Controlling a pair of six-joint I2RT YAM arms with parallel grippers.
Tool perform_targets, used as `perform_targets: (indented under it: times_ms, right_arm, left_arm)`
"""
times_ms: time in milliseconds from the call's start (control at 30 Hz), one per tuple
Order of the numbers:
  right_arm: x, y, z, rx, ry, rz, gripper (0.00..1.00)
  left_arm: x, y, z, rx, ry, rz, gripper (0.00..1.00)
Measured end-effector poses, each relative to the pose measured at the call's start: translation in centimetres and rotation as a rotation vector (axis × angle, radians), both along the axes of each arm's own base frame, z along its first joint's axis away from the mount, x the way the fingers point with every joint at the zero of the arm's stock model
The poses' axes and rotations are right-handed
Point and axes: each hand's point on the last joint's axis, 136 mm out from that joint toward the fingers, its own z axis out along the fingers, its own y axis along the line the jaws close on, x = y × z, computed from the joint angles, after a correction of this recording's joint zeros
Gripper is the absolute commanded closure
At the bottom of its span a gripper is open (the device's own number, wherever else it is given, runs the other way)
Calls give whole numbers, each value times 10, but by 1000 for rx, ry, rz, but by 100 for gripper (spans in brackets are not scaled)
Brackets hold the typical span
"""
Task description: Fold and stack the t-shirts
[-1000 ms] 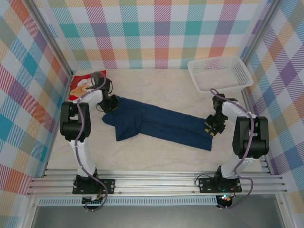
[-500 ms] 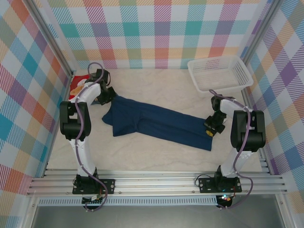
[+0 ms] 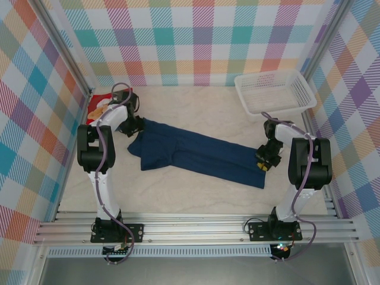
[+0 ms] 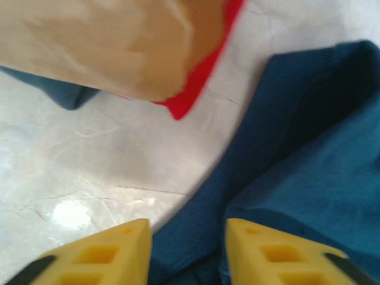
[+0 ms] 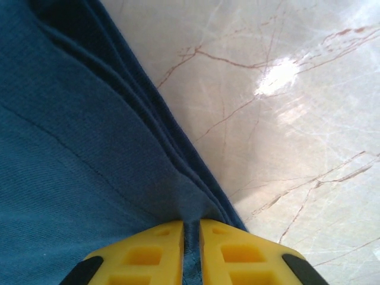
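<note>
The dark navy t-shirt (image 3: 196,155) lies as a long folded strip slanting across the table. My left gripper (image 3: 138,126) is at its far left end. In the left wrist view that gripper (image 4: 187,228) is open, and the navy cloth (image 4: 309,178) lies loose between the yellow fingers (image 4: 119,249). My right gripper (image 3: 263,161) is at the strip's right end. There the right gripper (image 5: 191,224) is shut on a pinched ridge of the shirt's edge (image 5: 71,148). The red t-shirt (image 3: 97,108) lies by the left wall, its tan print (image 4: 119,41) just beyond the navy cloth.
A white mesh basket (image 3: 274,92) stands at the back right, close behind my right arm. Plaid walls close in the table on the left, back and right. Bare marble tabletop (image 3: 196,113) lies between the navy strip and the back wall.
My left gripper has opened and let go of the navy shirt's left end, after drawing that end a little back and left. The right gripper keeps its pinch in place.
</note>
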Motion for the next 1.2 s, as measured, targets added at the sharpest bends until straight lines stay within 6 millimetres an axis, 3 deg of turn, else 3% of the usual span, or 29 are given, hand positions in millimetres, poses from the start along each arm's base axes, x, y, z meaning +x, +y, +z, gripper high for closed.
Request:
perform_targets:
  times_ms: [167, 267, 367, 433, 567, 700, 1033, 1200]
  right_arm:
    - [10, -5, 8, -30, -35, 19, 79]
    - [19, -4, 16, -32, -86, 36, 77]
    - [30, -1, 19, -17, -128, 45, 77]
    - [35, 1, 19, -4, -148, 45, 77]
    - [46, 3, 18, 4, -159, 44, 77]
    - [56, 2, 13, 3, -154, 43, 77]
    - [59, -3, 3, -14, -115, 37, 78]
    - [56, -9, -1, -32, -90, 31, 84]
  left_arm:
    - [9, 2, 31, 1, -78, 31, 57]
    - [33, -6, 55, -48, -172, 44, 61]
    - [60, -13, 64, -99, -238, 57, 68]
    - [74, -18, 57, -127, -251, 60, 70]
    - [94, -25, 23, -138, -200, 54, 72]
    - [88, -27, -5, -130, -127, 52, 73]
    - [86, -25, -4, -111, -114, 36, 99]
    - [88, -20, 1, -80, -112, 45, 100]
